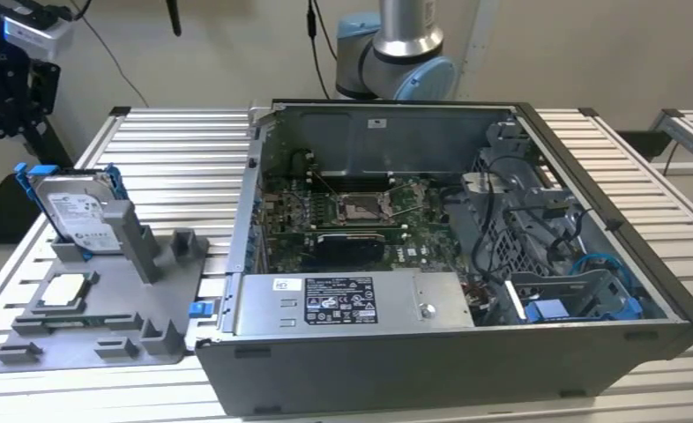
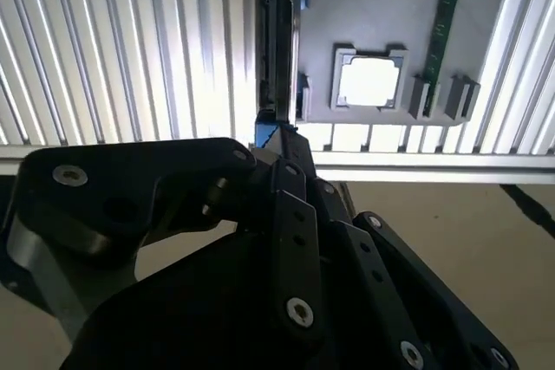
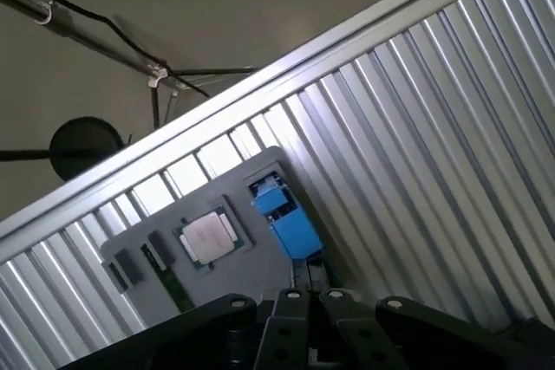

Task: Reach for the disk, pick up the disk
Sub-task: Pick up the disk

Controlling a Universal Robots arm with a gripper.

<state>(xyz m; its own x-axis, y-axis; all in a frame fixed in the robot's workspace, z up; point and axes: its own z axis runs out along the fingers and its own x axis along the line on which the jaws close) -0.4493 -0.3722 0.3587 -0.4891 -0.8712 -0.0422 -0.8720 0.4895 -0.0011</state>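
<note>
The disk (image 1: 78, 211), silver with a white label and blue rails, stands on edge in a slot of the grey holder (image 1: 146, 291) at the exterior view's left. My black gripper (image 1: 0, 88) hangs above and beyond it, at the far left of the exterior view, apart from the disk. In the second wrist view the disk (image 2: 276, 49) appears edge-on just past the gripper (image 2: 277, 149). The first wrist view shows the disk's blue rail (image 3: 290, 223) beyond the gripper (image 3: 303, 288).
A small square silver chip (image 1: 64, 291) lies in the holder near the disk. An open computer case (image 1: 441, 370) takes up the middle and right of the slatted metal table (image 1: 182, 150). The arm's base (image 1: 394, 53) stands behind the case.
</note>
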